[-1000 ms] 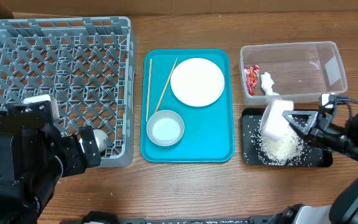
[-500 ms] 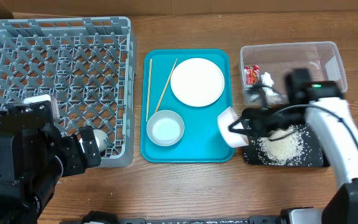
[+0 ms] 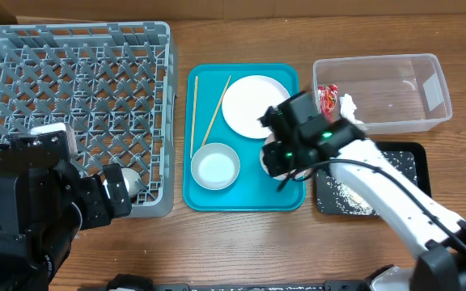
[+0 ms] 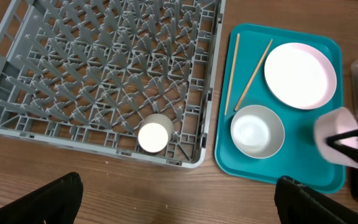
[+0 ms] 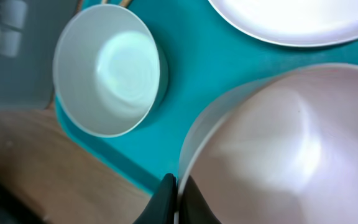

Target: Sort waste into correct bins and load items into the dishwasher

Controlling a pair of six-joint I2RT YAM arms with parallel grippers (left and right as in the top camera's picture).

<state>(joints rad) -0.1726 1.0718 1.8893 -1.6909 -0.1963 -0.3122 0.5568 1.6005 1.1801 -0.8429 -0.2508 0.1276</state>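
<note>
My right gripper (image 5: 176, 186) is shut on the rim of a pale shallow bowl (image 5: 272, 137), held tilted just above the right side of the teal tray (image 3: 245, 200). In the overhead view the bowl (image 3: 270, 159) shows under the arm. A large white plate (image 3: 249, 101), a small white dish (image 3: 215, 166) and two chopsticks (image 3: 194, 113) lie on that tray. Loose rice (image 3: 348, 199) lies in the black tray (image 3: 403, 162). The clear tub (image 3: 427, 89) holds a red wrapper (image 3: 327, 101) and a tissue (image 3: 349, 105). My left gripper (image 4: 179, 205) is open over the front of the dish rack (image 4: 98, 134), where a cup (image 4: 154, 137) stands.
The grey dish rack (image 3: 71, 29) fills the left of the table, the teal tray the middle, and the tub and black tray the right. My left arm's bulk covers the rack's front left corner in the overhead view.
My right arm has swung left from above the black tray to above the teal tray, carrying the bowl. The rice stays in the black tray. My left arm has not moved.
</note>
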